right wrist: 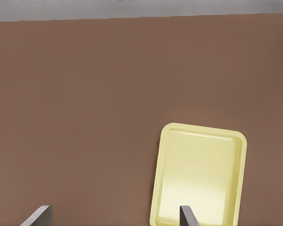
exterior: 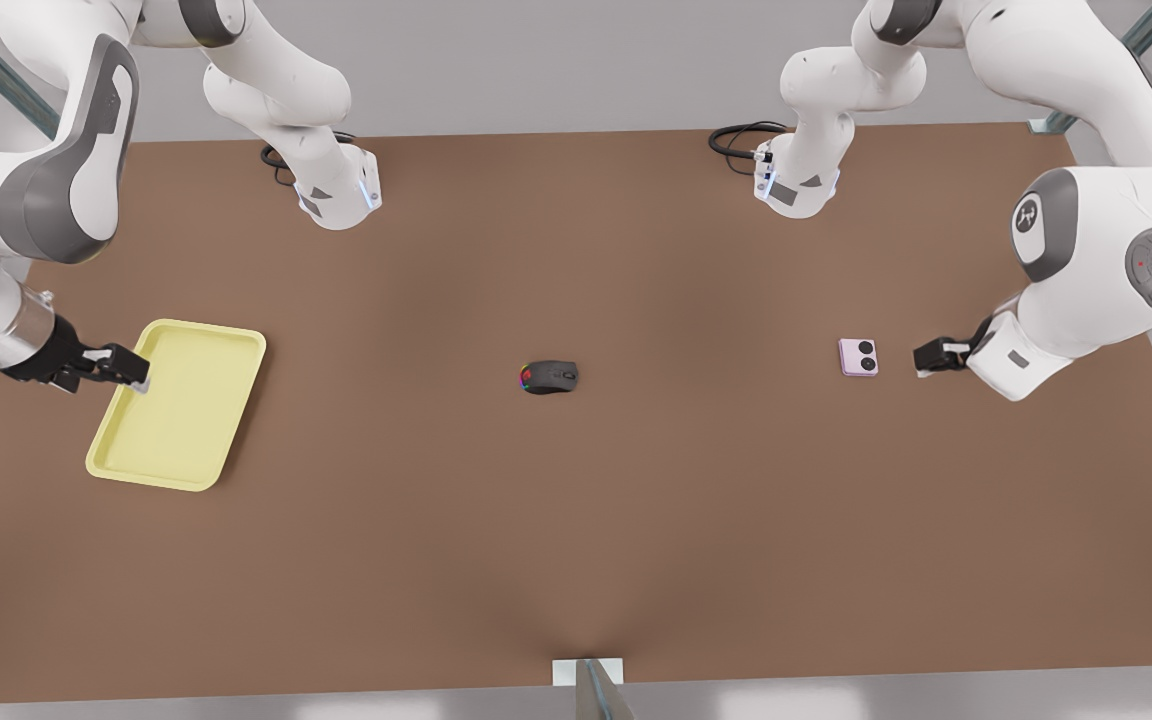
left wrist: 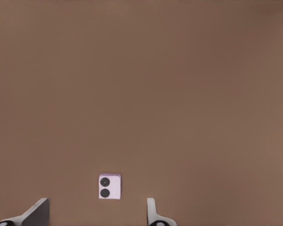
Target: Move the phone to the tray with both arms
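The pale pink folded phone (exterior: pixel 858 357) lies flat on the brown table at the front view's right, its two black camera circles facing up. My left gripper (exterior: pixel 924 357) hovers just beside it, on the side away from the table's centre, open. In the left wrist view the phone (left wrist: pixel 110 187) sits close ahead of the spread fingers (left wrist: pixel 37 212). The pale yellow tray (exterior: pixel 176 400) rests at the front view's left. My right gripper (exterior: pixel 133 368) hangs open over the tray's outer rim. The tray (right wrist: pixel 200 174) fills one corner of the right wrist view beyond a finger (right wrist: pixel 186 214).
A dark grey computer mouse (exterior: pixel 549 377) with coloured lights lies at the table's middle, between phone and tray. The two arm bases (exterior: pixel 336 195) (exterior: pixel 796 185) and black cables (exterior: pixel 736 140) stand at the far edge. A metal post (exterior: pixel 591 690) rises at the near edge.
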`<state>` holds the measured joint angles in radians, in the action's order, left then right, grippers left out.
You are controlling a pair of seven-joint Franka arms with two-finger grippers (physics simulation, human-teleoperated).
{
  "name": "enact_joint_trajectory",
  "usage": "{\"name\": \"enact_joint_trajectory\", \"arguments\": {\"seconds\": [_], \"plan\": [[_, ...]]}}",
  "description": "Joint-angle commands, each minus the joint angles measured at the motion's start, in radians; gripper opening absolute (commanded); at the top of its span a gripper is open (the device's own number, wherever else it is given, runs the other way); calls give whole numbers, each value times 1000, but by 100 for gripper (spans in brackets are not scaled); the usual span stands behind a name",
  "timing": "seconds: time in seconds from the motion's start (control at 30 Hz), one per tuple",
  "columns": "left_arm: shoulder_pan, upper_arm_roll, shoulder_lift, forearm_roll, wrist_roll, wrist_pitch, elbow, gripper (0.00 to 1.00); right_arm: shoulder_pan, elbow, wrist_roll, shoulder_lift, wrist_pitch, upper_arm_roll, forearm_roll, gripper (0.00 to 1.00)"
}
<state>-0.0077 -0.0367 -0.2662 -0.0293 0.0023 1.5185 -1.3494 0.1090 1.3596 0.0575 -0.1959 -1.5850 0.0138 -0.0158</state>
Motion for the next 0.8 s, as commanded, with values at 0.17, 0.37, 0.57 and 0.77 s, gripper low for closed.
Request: {"name": "enact_joint_trajectory", "arguments": {"seconds": [0.17, 0.37, 0.57, 0.77], "plan": [[-11, 3, 140, -3, 36, 383, -503, 100, 0, 0, 30, 1, -29, 0, 1, 100], [-9, 81, 212, 2, 35, 845, -948, 100, 0, 0, 30, 1, -29, 0, 1, 100], [-9, 118, 168, 2, 35, 1008, -1076, 100, 0, 0, 30, 1, -29, 0, 1, 100], [-9, 124, 134, 2, 42, 1060, -1134, 100, 0, 0, 30, 1, -29, 0, 1, 100]]}}
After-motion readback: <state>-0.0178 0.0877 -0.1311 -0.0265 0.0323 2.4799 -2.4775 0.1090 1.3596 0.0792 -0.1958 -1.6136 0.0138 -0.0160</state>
